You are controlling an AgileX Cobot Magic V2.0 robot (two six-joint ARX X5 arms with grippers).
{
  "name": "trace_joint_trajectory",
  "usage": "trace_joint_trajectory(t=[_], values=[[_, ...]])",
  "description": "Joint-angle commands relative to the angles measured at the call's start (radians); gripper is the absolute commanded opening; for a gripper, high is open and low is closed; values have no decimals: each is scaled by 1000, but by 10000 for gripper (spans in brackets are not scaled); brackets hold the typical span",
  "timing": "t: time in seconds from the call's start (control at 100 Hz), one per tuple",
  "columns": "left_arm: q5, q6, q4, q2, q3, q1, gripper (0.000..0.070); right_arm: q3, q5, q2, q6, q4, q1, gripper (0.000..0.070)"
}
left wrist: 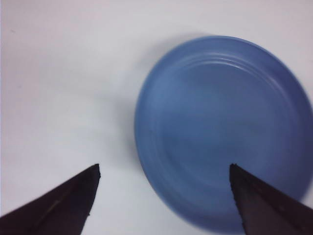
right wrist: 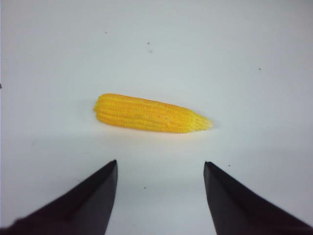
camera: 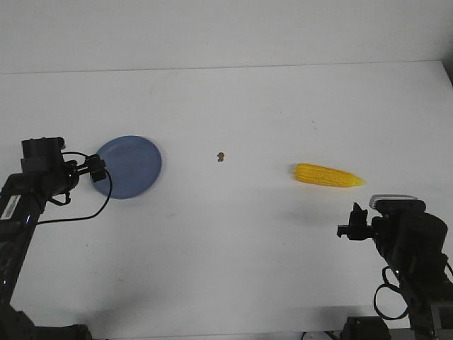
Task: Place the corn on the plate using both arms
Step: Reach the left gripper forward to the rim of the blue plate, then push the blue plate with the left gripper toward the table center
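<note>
The yellow corn (camera: 328, 175) lies on the white table at the right, its pointed end to the right; it also shows in the right wrist view (right wrist: 151, 114). The blue plate (camera: 134, 165) sits at the left and is empty; it fills much of the left wrist view (left wrist: 222, 127). My left gripper (camera: 96, 171) is open at the plate's left rim; in its wrist view (left wrist: 165, 169) one fingertip is over the plate and the other over bare table. My right gripper (camera: 352, 221) is open and empty, short of the corn on the near side (right wrist: 160, 165).
A tiny brown speck (camera: 221, 156) lies on the table between plate and corn. The table's far edge meets a pale wall at the back. The right table edge runs close to the right arm.
</note>
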Motion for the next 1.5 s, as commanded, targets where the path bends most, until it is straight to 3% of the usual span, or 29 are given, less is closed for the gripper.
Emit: trace_joint_trajectory(t=[0.0,0.53,0.83,1.009,1.169,1.259,1.409,1.489], values=[[3,-5,6,54,31,11,528,15,-2,3,11,6,-2,375],[53,-21,127,274,38,31,521,15,-2,3,12,0,-2,376],[52,-19,143,291,38,31,247,15,-2,3,14,1,-2,375],[53,-10,146,291,38,31,10,15,-2,3,14,1,-2,375],[57,-5,146,295,38,31,5,15,-2,3,14,1,-2,375],[106,-10,156,294,38,33,5,15,-2,3,14,1,-2,375],[310,-31,159,269,38,44,5,15,-2,3,14,1,-2,375],[343,-30,146,229,38,43,5,15,-2,3,14,1,-2,375]])
